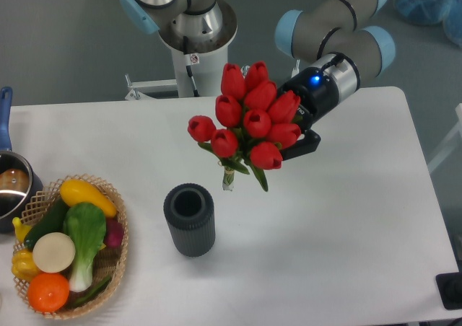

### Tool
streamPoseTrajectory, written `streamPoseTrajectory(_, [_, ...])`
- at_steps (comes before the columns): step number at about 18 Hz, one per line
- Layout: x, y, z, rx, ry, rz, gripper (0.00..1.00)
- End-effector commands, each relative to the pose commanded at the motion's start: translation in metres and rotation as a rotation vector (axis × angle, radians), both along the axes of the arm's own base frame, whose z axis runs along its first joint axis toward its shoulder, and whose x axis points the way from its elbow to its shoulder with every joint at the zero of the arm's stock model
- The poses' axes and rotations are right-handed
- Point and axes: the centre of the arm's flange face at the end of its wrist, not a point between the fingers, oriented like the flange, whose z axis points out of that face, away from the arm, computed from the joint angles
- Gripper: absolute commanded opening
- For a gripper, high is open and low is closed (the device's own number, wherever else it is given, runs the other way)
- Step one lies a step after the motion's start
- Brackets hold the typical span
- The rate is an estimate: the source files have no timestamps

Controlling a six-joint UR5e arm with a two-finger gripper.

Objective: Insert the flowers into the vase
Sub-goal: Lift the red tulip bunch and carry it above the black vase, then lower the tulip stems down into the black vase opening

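Observation:
The flowers (249,120), a bunch of red tulips with green leaves, hang in the air above the table's middle, tilted with the stem end (228,182) pointing down and left. My gripper (292,135) is shut on the flowers from the right, mostly hidden behind the blooms. The vase (190,218), a dark grey ribbed cylinder with an open round mouth, stands upright on the white table, below and left of the stem end and apart from it.
A wicker basket (115,268) of vegetables sits at the front left. A metal pot (12,185) with a blue handle is at the left edge. The robot's base (195,34) stands behind the table.

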Motion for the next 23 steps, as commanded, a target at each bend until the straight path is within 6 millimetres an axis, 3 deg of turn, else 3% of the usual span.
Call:
streamPoseTrajectory(3, [0.006, -0.002, 0.002, 0.014, -0.006, -0.006, 0.47])
streamPoseTrajectory(6, [0.014, -0.004, -0.011, 0.062, 0.023, -0.001, 0.47])
streamPoseTrajectory(16, [0.016, -0.007, -0.021, 0.102, 0.009, 0.0, 0.47])
streamPoseTrajectory(23, [0.03, 0.013, -0.025, 0.115, 0.033, -0.037, 0.47])
